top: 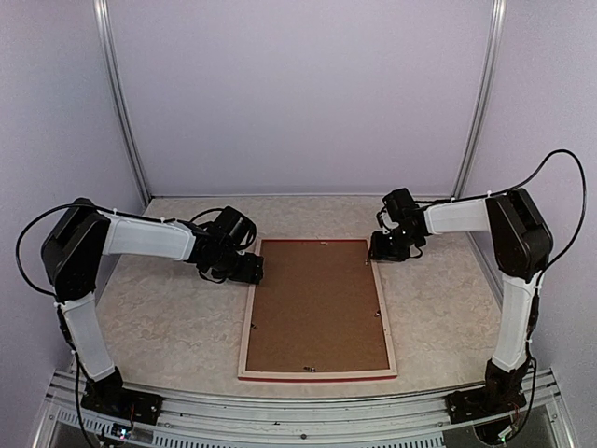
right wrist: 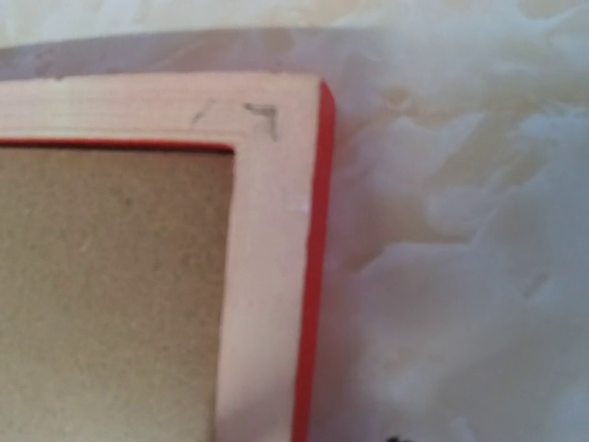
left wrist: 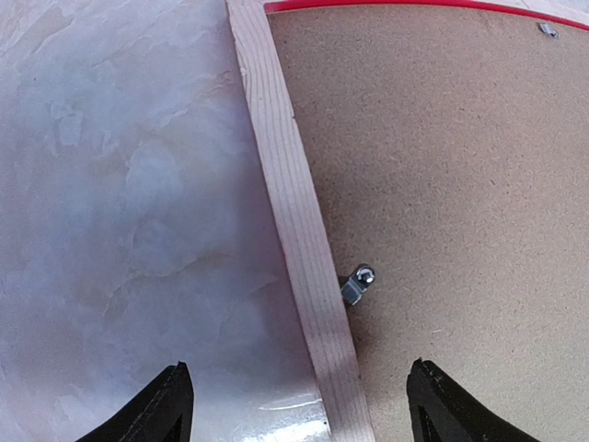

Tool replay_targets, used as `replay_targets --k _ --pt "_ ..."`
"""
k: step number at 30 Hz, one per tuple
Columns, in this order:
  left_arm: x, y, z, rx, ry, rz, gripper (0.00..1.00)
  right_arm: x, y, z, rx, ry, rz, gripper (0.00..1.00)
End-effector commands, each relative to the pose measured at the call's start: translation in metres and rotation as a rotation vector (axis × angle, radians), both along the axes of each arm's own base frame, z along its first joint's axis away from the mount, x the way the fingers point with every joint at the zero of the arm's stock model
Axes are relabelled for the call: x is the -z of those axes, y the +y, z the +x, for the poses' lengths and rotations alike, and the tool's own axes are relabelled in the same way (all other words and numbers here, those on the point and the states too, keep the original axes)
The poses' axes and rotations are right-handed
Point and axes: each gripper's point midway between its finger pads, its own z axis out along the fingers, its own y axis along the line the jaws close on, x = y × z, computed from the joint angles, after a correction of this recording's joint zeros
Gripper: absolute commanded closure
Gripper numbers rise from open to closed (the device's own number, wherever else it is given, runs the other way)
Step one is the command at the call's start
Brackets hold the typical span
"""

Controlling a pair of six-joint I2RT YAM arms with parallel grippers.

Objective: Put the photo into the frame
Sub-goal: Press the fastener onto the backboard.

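- Your left arm and right arm: white link shells, black joint housings.
- Black cable loops off each shoulder.
- Fingers of your left end effector: black, wedge-tipped.

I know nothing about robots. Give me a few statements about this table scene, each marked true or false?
1. The frame lies back up, its brown backing board showing. True.
2. The left gripper is clamped shut. False: it is wide open, straddling the frame's wooden rail.
3. A small metal clip sits by that rail. True.
4. The right gripper is at the frame's near edge. False: it is at the far right corner.
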Motion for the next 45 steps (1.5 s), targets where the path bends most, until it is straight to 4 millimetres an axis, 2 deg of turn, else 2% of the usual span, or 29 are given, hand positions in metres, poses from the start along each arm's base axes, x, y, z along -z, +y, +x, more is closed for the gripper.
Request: replay_targets --k 1,8,21,29,39,45 --pt "-0.003 0.000 -0.001 -0.001 -0.008 -0.010 0.20 0.012 -0.005 -0.007 -0.004 0.034 -0.094 0.58" --pt "0.000 0.000 -0.002 0.001 -0.002 -0.007 0.20 0.014 -0.006 -0.010 -0.008 0.030 -0.150 0.58" --pt "0.002 0.001 -0.004 0.003 -0.001 0.000 0.20 0.014 0.018 -0.016 -0.118 0.018 -0.184 0.59" --pt "0.003 0.000 -0.006 0.004 0.003 0.002 0.20 0.007 0.034 -0.023 -0.196 -0.010 -0.163 0.59" --pt "0.003 0.001 -0.007 0.003 0.002 0.004 0.20 0.013 0.024 -0.036 -0.189 0.019 -0.195 0.59" --pt "0.004 0.001 -0.008 0.003 0.005 0.007 0.20 0.011 0.030 -0.043 -0.202 0.030 -0.143 0.57"
